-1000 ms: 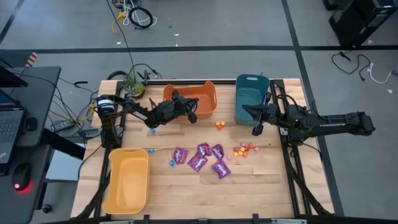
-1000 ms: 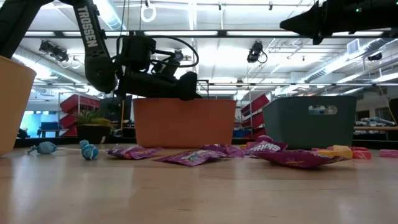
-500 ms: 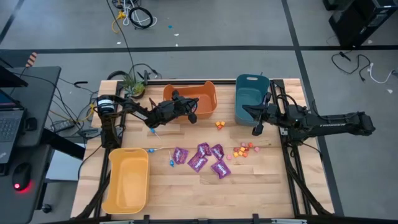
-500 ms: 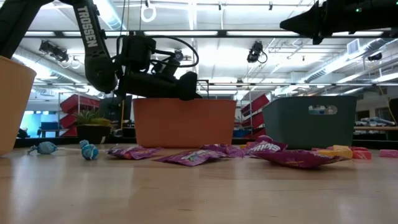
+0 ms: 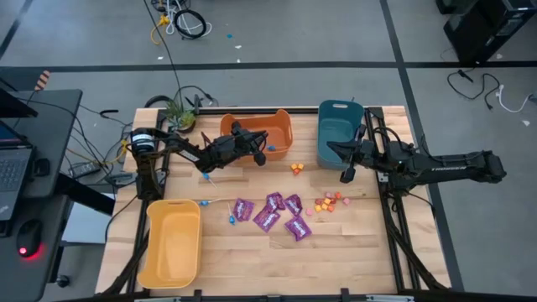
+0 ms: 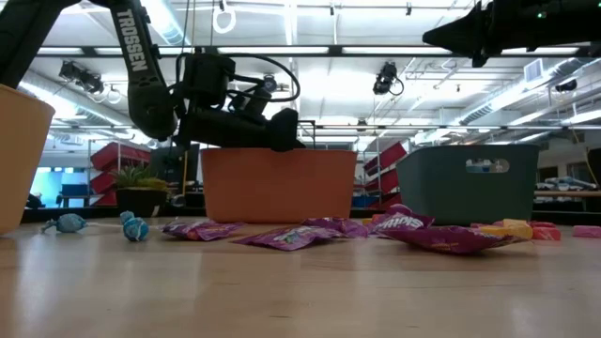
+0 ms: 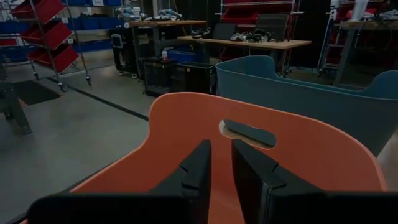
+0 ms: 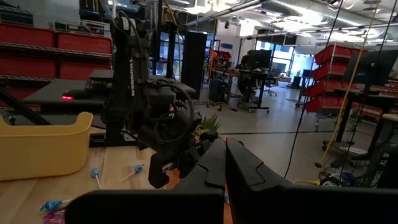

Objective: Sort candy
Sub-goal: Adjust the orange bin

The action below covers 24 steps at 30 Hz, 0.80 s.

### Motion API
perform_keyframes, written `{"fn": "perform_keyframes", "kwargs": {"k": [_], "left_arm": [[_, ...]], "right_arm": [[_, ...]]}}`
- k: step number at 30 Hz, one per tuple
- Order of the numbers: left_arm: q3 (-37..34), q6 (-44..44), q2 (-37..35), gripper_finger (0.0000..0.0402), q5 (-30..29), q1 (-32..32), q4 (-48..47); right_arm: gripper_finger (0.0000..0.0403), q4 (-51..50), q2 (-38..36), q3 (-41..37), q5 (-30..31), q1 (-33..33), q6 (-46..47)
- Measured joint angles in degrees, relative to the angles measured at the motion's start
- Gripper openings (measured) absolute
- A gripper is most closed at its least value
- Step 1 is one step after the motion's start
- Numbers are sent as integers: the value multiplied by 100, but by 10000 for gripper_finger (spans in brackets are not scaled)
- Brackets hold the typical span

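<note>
We note the left claw [image 5: 261, 154] parted, empty, over the orange bin [image 5: 277, 126]; right claw [image 5: 346, 175] clenched over the teal bin [image 5: 336, 126]. Candy [image 5: 281, 214] lies scattered mid-surface [image 5: 352, 252].

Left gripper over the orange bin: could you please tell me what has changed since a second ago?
The left gripper holds the same spot above the orange bin, but its fingers now stand slightly apart with nothing between them, as if just letting go. What dropped cannot be made out. The right gripper stays shut over the teal bin, and the candy on the table lies as before.
</note>
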Motion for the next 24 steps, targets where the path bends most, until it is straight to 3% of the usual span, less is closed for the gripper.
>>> {"fn": "perform_keyframes", "kwargs": {"k": [12, 24], "left_arm": [[-4, -2, -83, 70, 148, -2, 850], [-4, -153, -87, 70, 1488, -317, 1818]], "right_arm": [[0, -1, 1, 0, 0, 2, -1], [0, -17, -2, 0, 0, 0, 1]]}}
